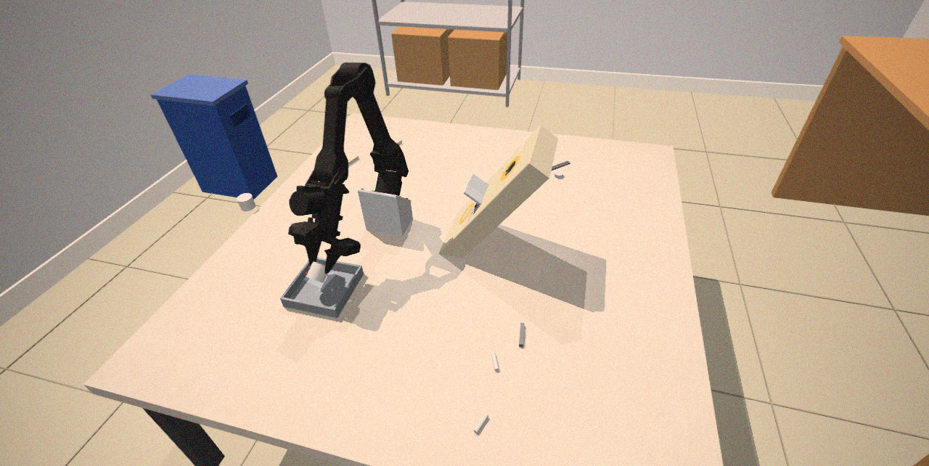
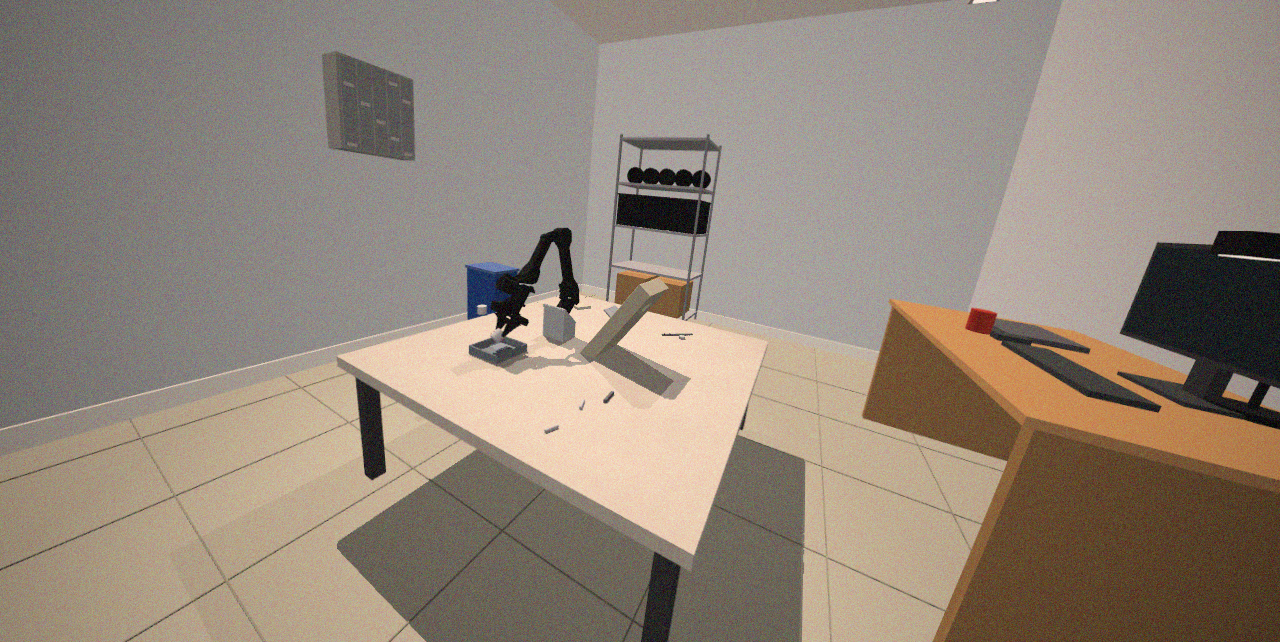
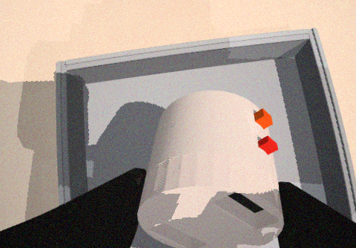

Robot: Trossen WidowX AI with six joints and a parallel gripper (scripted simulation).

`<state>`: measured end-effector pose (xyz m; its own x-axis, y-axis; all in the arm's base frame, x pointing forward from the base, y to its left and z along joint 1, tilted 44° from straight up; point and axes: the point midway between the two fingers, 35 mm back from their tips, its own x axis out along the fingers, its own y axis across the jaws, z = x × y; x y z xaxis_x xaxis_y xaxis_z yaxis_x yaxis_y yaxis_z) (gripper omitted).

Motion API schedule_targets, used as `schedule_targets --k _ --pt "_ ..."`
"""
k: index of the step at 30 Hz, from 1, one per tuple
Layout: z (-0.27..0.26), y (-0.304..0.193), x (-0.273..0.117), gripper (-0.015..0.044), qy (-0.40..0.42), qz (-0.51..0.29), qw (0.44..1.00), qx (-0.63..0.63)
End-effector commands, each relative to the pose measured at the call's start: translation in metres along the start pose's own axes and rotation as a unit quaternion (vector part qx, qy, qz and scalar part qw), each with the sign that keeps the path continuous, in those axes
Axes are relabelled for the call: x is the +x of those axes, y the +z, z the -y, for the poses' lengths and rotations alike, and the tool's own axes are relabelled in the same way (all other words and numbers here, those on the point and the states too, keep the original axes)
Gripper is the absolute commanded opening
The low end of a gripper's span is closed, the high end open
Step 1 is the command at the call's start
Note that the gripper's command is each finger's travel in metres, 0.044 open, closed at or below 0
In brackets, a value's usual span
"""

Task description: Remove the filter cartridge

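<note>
Jaws (image 1: 321, 267) (image 2: 507, 333) clamped on the one cartridge (image 1: 317, 273) (image 2: 497, 336) (image 3: 213, 144), out of the panel and over the tray (image 1: 310, 307) (image 2: 497, 359) (image 3: 189, 47), two blocks, one orange, one red, on its side! Beyond, one tilted panel (image 1: 500, 203) (image 2: 623, 318) on the bench (image 1: 402, 385) (image 2: 537, 405) (image 3: 148, 10), then two brown boxes (image 1: 420, 59) on the rack (image 1: 448, 16) (image 2: 614, 226).

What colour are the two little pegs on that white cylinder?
One orange, one red; clearest in the wrist view.

2 brown boxes (image 1: 421, 56) on gray shelving (image 1: 443, 14) (image 2: 706, 244).
</note>
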<state>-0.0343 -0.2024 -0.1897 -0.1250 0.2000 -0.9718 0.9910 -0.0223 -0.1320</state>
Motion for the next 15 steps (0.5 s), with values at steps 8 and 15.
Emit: schedule_targets --k 8,15 --pt "0.0000 -0.0152 0.0181 0.0053 0.000 -0.004 1.000 0.000" --pt "0.0000 -0.0152 0.0181 0.0236 0.000 -0.004 1.000 0.000"
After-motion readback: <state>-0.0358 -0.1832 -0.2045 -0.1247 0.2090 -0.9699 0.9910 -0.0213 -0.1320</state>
